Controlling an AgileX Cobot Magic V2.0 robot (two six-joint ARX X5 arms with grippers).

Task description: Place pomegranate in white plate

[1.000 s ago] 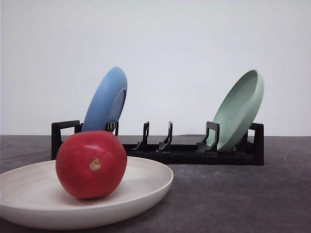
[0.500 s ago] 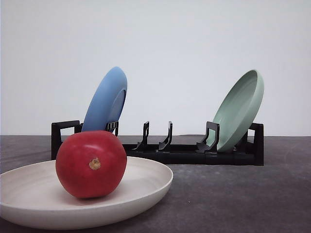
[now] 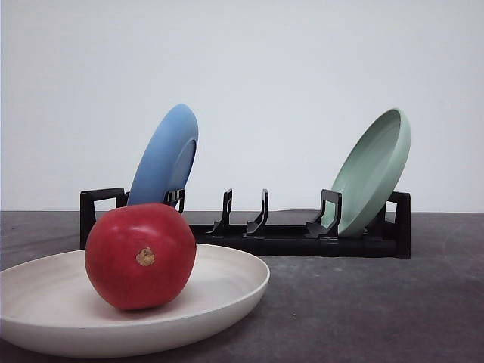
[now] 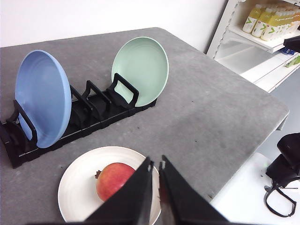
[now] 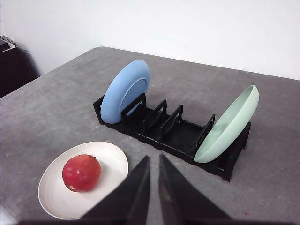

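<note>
From my seat the pomegranate [image 3: 141, 256] already sits inside the white plate [image 3: 227, 291], at about the plate's middle in the front view, stem nub facing the camera, resting on the plate floor and apart from the rim. I judge the placing itself done; what is left is to get clear without disturbing it.

My left claw [image 4: 155, 165] hangs above the plate's near edge with its fingers drawn almost together, a thin slit between them, holding nothing. The fruit is round and glossy, so I expect it to roll at the lightest nudge. I would lift that arm straight up first, then swing it away from the fruit, never sweeping across the plate.

Behind the plate on the surface [image 3: 363, 302] stands the rack [image 3: 295, 240], with the blue plate [image 3: 165, 157] leaning at its left end and the green plate [image 3: 374, 170] at its right. I would keep both arms off those.

My right claw [image 5: 154, 161] is likewise nearly together and empty, hovering well back from the rack; I would leave it parked.
</note>
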